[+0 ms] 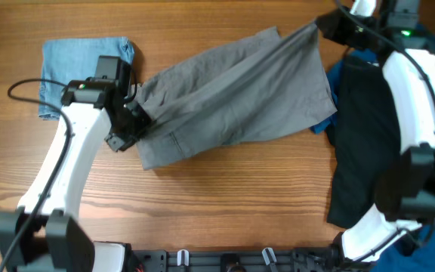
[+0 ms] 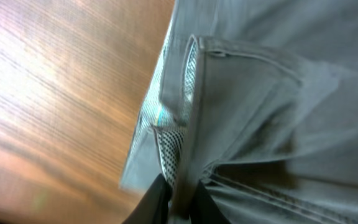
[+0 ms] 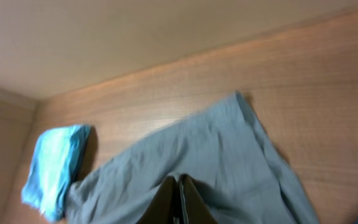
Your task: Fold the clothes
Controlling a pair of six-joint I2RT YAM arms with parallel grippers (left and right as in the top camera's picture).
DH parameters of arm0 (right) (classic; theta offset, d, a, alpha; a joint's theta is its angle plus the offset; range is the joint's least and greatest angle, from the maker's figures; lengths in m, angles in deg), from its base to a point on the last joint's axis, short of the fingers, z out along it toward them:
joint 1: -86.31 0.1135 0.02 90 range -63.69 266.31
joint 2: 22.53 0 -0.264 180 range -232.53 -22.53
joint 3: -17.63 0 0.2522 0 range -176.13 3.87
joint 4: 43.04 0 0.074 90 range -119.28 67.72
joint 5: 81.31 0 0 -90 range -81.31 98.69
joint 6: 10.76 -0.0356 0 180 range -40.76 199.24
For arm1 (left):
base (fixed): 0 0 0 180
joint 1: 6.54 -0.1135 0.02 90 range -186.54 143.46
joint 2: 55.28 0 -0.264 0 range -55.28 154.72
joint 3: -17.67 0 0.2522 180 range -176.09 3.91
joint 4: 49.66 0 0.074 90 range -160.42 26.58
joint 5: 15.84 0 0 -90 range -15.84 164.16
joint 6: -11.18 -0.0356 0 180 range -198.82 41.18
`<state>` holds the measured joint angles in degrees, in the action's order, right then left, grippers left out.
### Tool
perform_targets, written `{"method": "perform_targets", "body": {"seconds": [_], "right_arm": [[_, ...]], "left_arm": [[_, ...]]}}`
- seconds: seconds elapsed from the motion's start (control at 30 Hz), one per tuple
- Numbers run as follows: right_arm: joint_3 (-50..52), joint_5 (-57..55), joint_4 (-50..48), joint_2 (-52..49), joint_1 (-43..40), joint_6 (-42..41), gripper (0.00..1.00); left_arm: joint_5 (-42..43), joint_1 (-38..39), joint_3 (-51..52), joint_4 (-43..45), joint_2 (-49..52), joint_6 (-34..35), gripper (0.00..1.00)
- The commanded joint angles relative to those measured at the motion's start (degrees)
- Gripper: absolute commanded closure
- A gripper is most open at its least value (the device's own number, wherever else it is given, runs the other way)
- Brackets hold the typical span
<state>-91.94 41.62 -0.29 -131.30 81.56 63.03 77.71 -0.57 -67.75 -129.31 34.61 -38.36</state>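
Note:
The grey shorts [image 1: 232,98] are stretched across the middle of the table, partly lifted between my two grippers. My left gripper [image 1: 138,113] is shut on their waistband end; the left wrist view shows the fingers [image 2: 179,196] pinching the grey fabric [image 2: 272,93] with its dotted pocket lining. My right gripper [image 1: 319,26] is shut on the far right corner of the shorts; the right wrist view shows its fingers [image 3: 179,190] closed on the cloth [image 3: 229,155]. A folded light-blue denim piece [image 1: 66,64] lies at the far left, also in the right wrist view [image 3: 51,165].
A black garment [image 1: 365,143] and a royal-blue piece [image 1: 331,121] lie at the right under the right arm [image 1: 414,83]. The left arm [image 1: 66,166] crosses the front left. A black cable [image 1: 29,87] lies over the denim. The rest is wooden table [image 1: 240,204].

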Motion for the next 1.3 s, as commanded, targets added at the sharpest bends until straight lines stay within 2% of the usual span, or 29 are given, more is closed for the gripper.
{"method": "perform_targets", "body": {"seconds": [0.0, 0.03, 0.07, 0.1, 0.13, 0.2, 0.27, 0.37, 0.5, 0.53, 0.57, 0.63, 0.7, 0.73, 0.77, 0.8, 0.83, 0.87, 0.93, 1.0, 1.03, 1.07, 1.1, 1.13, 1.17, 1.2, 1.27], "right_arm": [[-1.31, -5.66, -4.44, -5.81, 1.16, -3.52, 0.95], [-1.31, -6.1, -5.99, -7.5, 1.22, -3.76, 0.86], [-1.31, -5.88, -7.26, -8.76, 1.22, -3.67, 0.75], [-1.31, -5.97, -7.96, -10.03, 1.2, -3.08, 0.53], [-1.31, -5.92, -7.37, -10.93, 1.18, -1.9, 0.25], [-1.31, -6.12, -3.54, -10.88, 0.57, -1.2, 0.25], [-1.31, -6.1, 4.13, -10.62, -0.81, 2.03, 0.24], [-1.31, -5.92, 17.49, -10.62, -1.7, 12.83, 0.3], [-1.31, -5.44, 19.32, -10.62, -1.6, 13.03, 0.33], [-1.31, -5.46, 19.32, -10.62, -1.6, 12.98, 0.33], [-1.31, -5.46, 19.45, -10.62, -1.6, 12.96, 0.33], [-1.31, -5.49, 19.45, -10.62, -1.6, 12.74, 0.33], [-1.31, -5.49, 19.1, -10.62, -1.57, 10.75, 0.34], [-1.31, -5.49, 18.71, -10.62, -1.6, 9.7, 0.34], [-1.31, -5.49, 18.4, -10.62, -1.6, 8.72, 0.34], [-1.31, -5.46, 18.32, -10.62, -1.6, 8.52, 0.34], [-1.31, -5.49, 18.23, -10.62, -1.6, 8.59, 0.34], [-1.31, -5.51, 18.12, -10.62, -1.6, 8.74, 0.34], [-1.31, -6.38, 16.72, -10.62, -1.6, 8.74, 0.34], [-1.31, -6.34, 14.99, -10.62, -1.6, 8.72, 0.34], [-1.31, -6.34, 14.67, -10.62, -1.6, 8.7, 0.3], [-1.31, -6.36, 14.47, -10.62, -1.6, 8.74, 0.25], [-1.31, -6.38, 14.08, -10.62, -1.6, 8.79, 0.21], [-1.31, -6.36, 13.7, -10.64, -1.6, 9.27, 0.19], [-1.29, -6.36, 13.75, -10.67, -1.57, 9.99, 0.19], [-1.22, -6.6, 15.17, -10.84, -1.36, 10.25, 0.23], [-1.2, -13.09, 20.31, -10.86, -1.27, 9.79, 0.25]], "left_arm": [[-6.84, -0.87, 0.07, 6.27, 4.7, 1.16, 0.71], [-7.69, -1.2, 0.07, 8.52, 5.81, 1.16, 0.66], [-9.14, -1.77, 0.07, 12.31, 7.15, 1.11, 0.51], [-9.31, -2.25, 0.07, 15.47, 7.76, 0.15, 0.43], [-9.38, -2.64, 0.07, 18.18, 8.09, -1.09, 0.34], [-6.8, -3.65, 0.0, 18.88, 7.67, -2.16, 0.31], [-4.22, -3.74, 0.02, 16.33, 7.61, -8.15, 0.29], [-1.99, -3.58, 0.02, 17.99, 7.63, -16.72, 0.26], [1.38, -3.58, 0.5, 21.53, 7.78, -29.51, 0.27], [1.4, -3.58, 0.57, 21.14, 8.46, -29.79, 0.36], [1.38, -3.58, 0.57, 20.92, 9.2, -29.81, 0.39], [1.38, -3.58, 0.7, 21.49, 10.91, -30.36, 0.52], [4.17, -3.58, 0.85, 22.8, 14.14, -30.49, 0.59], [5.57, -3.58, 0.85, 23.12, 15.93, -30.47, 0.87], [3.98, -3.74, 0.85, 23.34, 16.87, -29.86, 0.96], [0.85, -4.13, 0.85, 24.17, 17.16, -27.52, 0.96], [-5.03, -5.22, 0.83, 26.12, 17.14, -21.86, 0.96], [-6.51, -6.12, 0.83, 27.91, 17.05, -19.71, 0.96], [-5.14, -9.33, 0.83, 35.3, 17.05, -14.58, 0.96], [1.99, -11.91, 0.83, 43.06, 17.05, -14.43, 0.96], [4.07, -12.41, 0.83, 44.7, 17.07, -14.45, 0.69], [4.59, -12.52, 0.83, 44.89, 17.07, -14.47, 0.34], [4.66, -12.48, 0.83, 43.21, 17.07, -14.51, 0.13], [5.53, -12.48, 0.83, 41.46, 17.07, -15.04, 0.07], [7.69, -12.48, 0.83, 39.3, 17.05, -17.35, 0.07], [10.43, -12.48, 0.83, 34.84, 17.05, -19.32, 0.09], [10.58, -12.48, 0.83, 28.68, 17.05, -19.3, 0.09]]}}
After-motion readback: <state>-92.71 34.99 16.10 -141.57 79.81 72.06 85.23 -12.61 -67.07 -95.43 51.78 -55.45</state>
